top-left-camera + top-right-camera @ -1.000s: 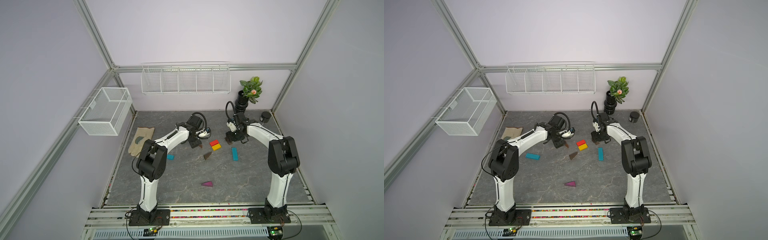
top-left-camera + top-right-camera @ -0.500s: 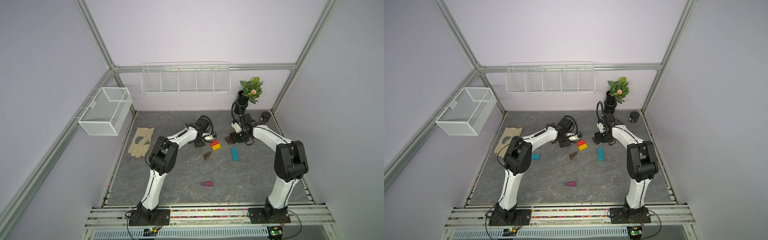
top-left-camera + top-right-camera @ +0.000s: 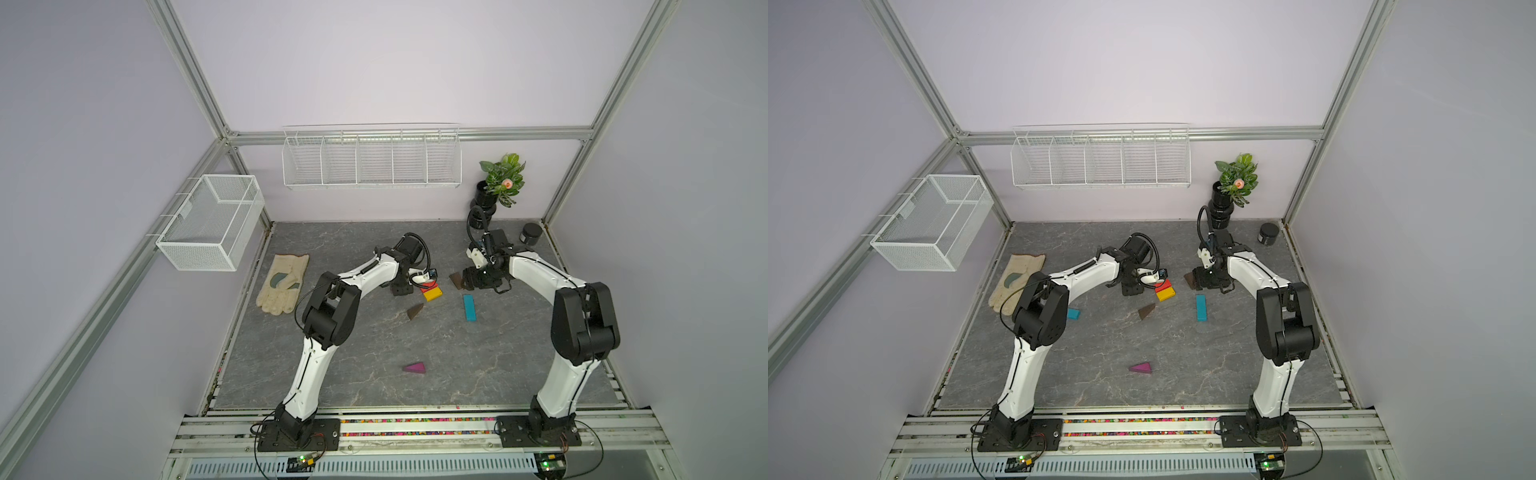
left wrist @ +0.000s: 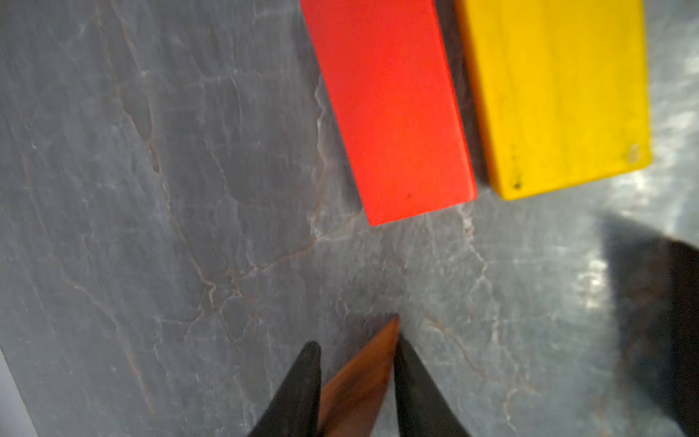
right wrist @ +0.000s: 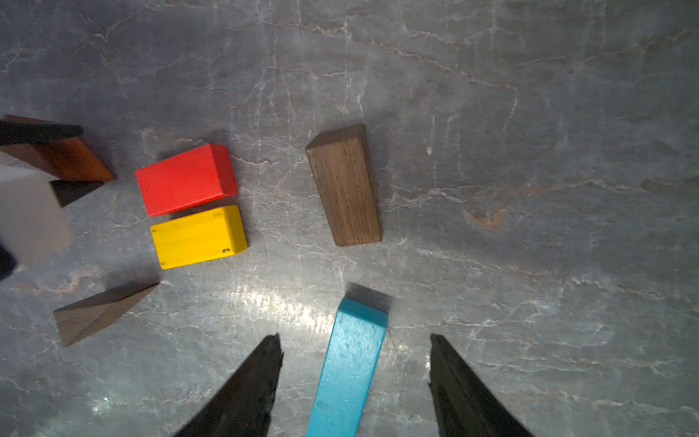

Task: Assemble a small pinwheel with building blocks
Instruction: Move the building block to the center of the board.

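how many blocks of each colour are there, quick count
teal bars: 2
red brick: 1
yellow brick: 1
brown wedges: 3
purple wedge: 1
total: 8

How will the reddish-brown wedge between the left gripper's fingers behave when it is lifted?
The reddish-brown wedge looks like solid wood, so it is probably stiff and light. It tapers to a thin tip, so it may slip from the fingers. Flat faces: unlikely to roll.

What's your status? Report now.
Left end effector grips reddish wedge near red brick. Right end effector open above teal bar. Yellow brick beside red; nothing blocking.
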Motion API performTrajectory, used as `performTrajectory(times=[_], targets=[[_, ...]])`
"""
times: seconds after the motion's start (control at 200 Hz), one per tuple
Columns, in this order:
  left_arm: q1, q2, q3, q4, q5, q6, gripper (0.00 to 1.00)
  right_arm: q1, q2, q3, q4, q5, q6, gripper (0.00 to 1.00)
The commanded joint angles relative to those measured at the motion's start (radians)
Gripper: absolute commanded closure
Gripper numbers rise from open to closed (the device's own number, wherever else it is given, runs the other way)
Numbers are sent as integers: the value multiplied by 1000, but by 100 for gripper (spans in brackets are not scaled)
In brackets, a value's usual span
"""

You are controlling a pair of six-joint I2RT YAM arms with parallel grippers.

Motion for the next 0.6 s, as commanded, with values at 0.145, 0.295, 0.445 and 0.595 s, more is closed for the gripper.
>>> performTrajectory(times=[0.145, 0.295, 0.445, 0.595], targets=[[-8, 16, 23, 37, 27, 30, 51, -3, -30, -6, -7, -30, -1, 35], [-3, -41, 2, 60, 54, -33, 38, 16, -37, 25, -23, -24, 4, 32], [27, -189, -106, 152, 98, -184, 35, 89, -14, 76, -36, 9, 7, 27], [48, -391, -269, 242, 63, -352, 33, 161, 56, 151, -45, 56, 21, 21]])
